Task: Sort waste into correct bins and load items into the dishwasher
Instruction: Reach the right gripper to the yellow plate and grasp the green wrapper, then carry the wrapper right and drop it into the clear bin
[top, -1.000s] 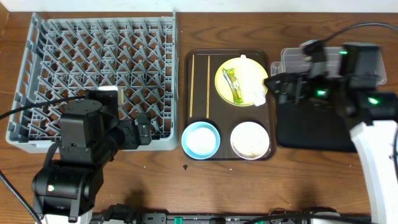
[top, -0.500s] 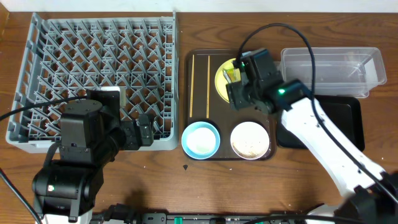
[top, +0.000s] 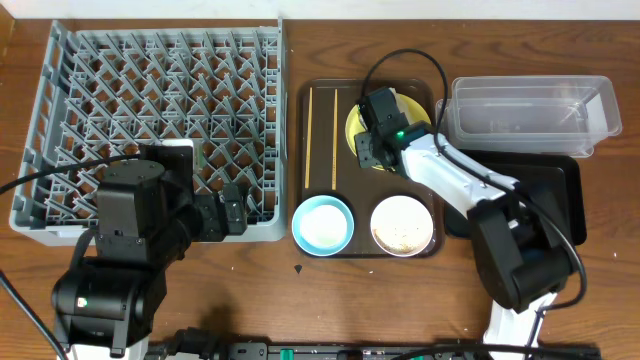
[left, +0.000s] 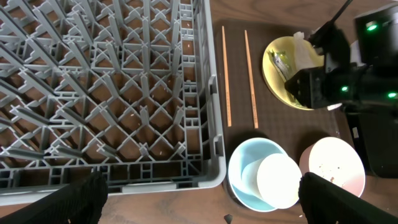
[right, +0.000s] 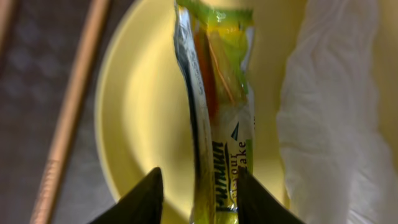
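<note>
Moved since a second ago: the right tool (right: 199, 202), from above the black tray (top: 560, 180) and clear tub (top: 525, 112) across to the yellow plate (right: 143, 112) on the brown serving tray (top: 321, 170); no change on the left side. Now closing low over the snack wrapper (right: 217, 124), one finger on each side of it, not yet pinching. Left tool (left: 208, 202) parked with fingers wide apart near the front edge of the dish rack (top: 150, 110), holding nothing. Wrapper flat on the plate, crumpled white paper (right: 329, 124) just beside it. Judged very early in the task: nothing visible in tub or rack, black tray partly hidden by the arm. Left to do: wrapper and paper to the bins, rice scraps (top: 402, 232) out of the white bowl (top: 378, 215), then plate, both bowls, the small white cup (left: 280, 180) sitting in the light blue bowl (left: 242, 168), and the two chopsticks (top: 309, 135) lying side by side on the serving tray, all into the rack on the worktop.
</note>
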